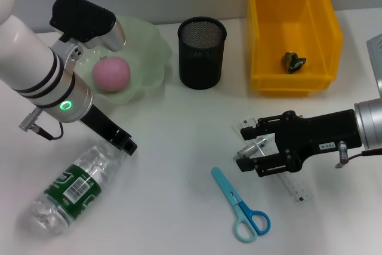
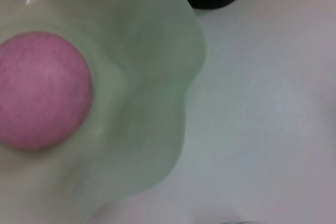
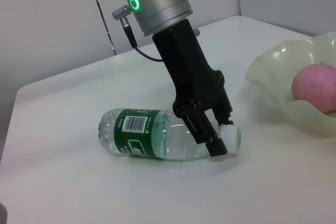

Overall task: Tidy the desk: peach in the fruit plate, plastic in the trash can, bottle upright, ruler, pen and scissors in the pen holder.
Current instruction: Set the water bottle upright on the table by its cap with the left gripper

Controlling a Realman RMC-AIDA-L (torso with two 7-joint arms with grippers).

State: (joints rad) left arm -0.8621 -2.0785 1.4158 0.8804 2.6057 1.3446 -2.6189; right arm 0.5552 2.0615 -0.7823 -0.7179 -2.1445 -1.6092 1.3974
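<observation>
A clear bottle (image 1: 70, 187) with a green label lies on its side at the front left. My left gripper (image 1: 126, 144) is at its neck; the right wrist view shows that left gripper (image 3: 220, 135) with its fingers (image 3: 209, 139) pressed to either side of the neck of the bottle (image 3: 152, 141), beside the white cap. The pink peach (image 1: 111, 74) rests in the pale green fruit plate (image 1: 149, 52). My right gripper (image 1: 243, 146) stands open over one end of the clear ruler (image 1: 295, 188). Blue scissors (image 1: 243, 207) lie in front of it. The pen lies across the ruler.
The black mesh pen holder (image 1: 202, 52) stands at the back centre. To its right, the yellow bin (image 1: 292, 82) holds a crumpled piece of plastic (image 1: 293, 61). In the left wrist view the peach (image 2: 39, 90) and the plate (image 2: 152, 93) fill most of the picture.
</observation>
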